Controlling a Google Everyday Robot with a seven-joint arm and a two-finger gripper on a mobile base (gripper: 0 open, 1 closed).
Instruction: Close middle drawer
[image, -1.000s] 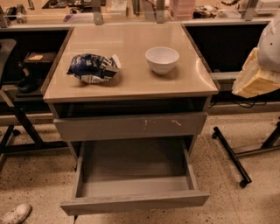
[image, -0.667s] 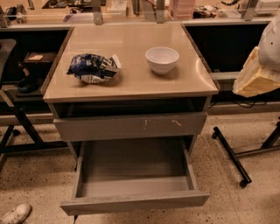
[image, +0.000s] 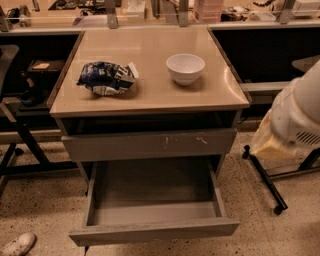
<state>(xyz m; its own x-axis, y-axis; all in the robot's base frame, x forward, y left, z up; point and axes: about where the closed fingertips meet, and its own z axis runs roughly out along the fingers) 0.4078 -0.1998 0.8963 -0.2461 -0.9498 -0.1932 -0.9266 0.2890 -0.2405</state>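
Observation:
The middle drawer (image: 152, 231) is pulled far out at the bottom front of the grey cabinet. Its flat handle-less front faces me and its grey tray interior (image: 152, 187) holds nothing. Above it is the grey drawer front with pale scratch marks (image: 150, 145), pushed in. My gripper is in view. The white and cream casing of my arm (image: 292, 120) shows at the right edge, right of the cabinet and apart from the drawer.
On the beige cabinet top (image: 150, 92) lie a crumpled blue chip bag (image: 106, 78) and a white bowl (image: 185, 68). A black wheeled stand leg (image: 267, 185) is on the floor at the right, a dark frame (image: 20, 145) at the left, and a white shoe (image: 17, 245) at the bottom left.
My arm's casing at the right has moved lower and slightly left in the view. The drawer, bag and bowl have not moved.

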